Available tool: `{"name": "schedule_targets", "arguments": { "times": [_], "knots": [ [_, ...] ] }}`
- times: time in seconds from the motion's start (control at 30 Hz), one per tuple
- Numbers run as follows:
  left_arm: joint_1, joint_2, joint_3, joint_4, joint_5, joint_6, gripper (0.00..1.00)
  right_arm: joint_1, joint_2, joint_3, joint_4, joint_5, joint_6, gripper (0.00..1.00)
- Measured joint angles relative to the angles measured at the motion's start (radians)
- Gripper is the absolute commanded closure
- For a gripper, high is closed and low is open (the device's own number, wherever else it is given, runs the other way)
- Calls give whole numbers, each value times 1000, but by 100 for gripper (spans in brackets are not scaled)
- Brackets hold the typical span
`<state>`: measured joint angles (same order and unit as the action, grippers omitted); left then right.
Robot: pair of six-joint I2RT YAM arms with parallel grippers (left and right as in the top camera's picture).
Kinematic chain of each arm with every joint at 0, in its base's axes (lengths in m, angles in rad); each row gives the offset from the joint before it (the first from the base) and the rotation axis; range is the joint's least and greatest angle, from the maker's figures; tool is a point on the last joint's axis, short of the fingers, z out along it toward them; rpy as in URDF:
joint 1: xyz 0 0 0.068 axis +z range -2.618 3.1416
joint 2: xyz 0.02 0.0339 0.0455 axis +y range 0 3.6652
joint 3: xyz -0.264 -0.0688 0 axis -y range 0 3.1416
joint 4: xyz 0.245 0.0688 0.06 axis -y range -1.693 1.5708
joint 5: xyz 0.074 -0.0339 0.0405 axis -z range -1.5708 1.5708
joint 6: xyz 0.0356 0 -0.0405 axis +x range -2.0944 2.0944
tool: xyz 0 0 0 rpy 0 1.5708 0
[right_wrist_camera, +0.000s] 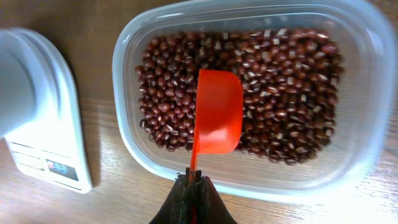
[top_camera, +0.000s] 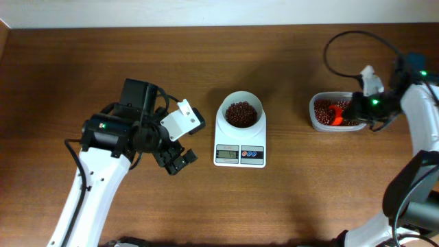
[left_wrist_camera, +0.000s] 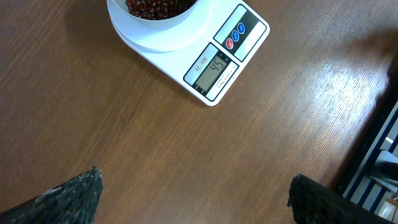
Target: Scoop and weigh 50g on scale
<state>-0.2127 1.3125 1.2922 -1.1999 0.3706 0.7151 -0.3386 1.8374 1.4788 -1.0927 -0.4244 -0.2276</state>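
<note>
**Figure: Weighing station with bowl partly filled and scoop held over the tub**

The scale (top_camera: 239,140) stands near the middle of the wooden table (top_camera: 103,62), its display (left_wrist_camera: 216,67) and blue and red buttons (left_wrist_camera: 235,36) facing the robot. A white bowl (top_camera: 241,103) sits on its platform and holds a shallow heap of dark red-brown beans (top_camera: 241,114). In the left wrist view the digits on the display appear to read 45.

To the right of the scale, well apart from it, lies a clear tub (right_wrist_camera: 124,81) with a bean stock (right_wrist_camera: 168,99) covering its floor.

The right gripper (right_wrist_camera: 193,186) is closed tight on the thin handle of an orange scoop (right_wrist_camera: 217,112). The scoop's cup lies within the tub's outline, over the bean stock. No beans show on its orange surface, and whether the cup touches the beans below cannot be told.

The left gripper (top_camera: 177,161) hovers above bare table just left of the scale's front edge, touching nothing. Its jaws stand wide apart: the wrist view shows only the two dark fingertips (left_wrist_camera: 74,196) at the lower corners, with open wood grain between them and the scale ahead.
</note>
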Motion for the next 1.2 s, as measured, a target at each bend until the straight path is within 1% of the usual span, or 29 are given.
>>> {"name": "schedule_targets", "arguments": {
  "times": [0.5, 0.7, 0.8, 0.93, 1.07, 1.1, 1.2],
  "knots": [
    [0, 0, 0, 0, 0, 0, 1, -229, 0, 0, -32, -260, 4, 96],
    [0, 0, 0, 0, 0, 0, 1, -291, 0, 0, -32, -410, 5, 96],
    [0, 0, 0, 0, 0, 0, 1, -290, 0, 0, -32, -499, 5, 96],
    [0, 0, 0, 0, 0, 0, 1, -268, 0, 0, -32, -569, 4, 96],
    [0, 0, 0, 0, 0, 0, 1, -194, 0, 0, -32, -596, 5, 96],
    [0, 0, 0, 0, 0, 0, 1, -145, 0, 0, -32, -607, 7, 96],
    [0, 0, 0, 0, 0, 0, 1, -61, 0, 0, -28, -621, 8, 96]
  ]
}}
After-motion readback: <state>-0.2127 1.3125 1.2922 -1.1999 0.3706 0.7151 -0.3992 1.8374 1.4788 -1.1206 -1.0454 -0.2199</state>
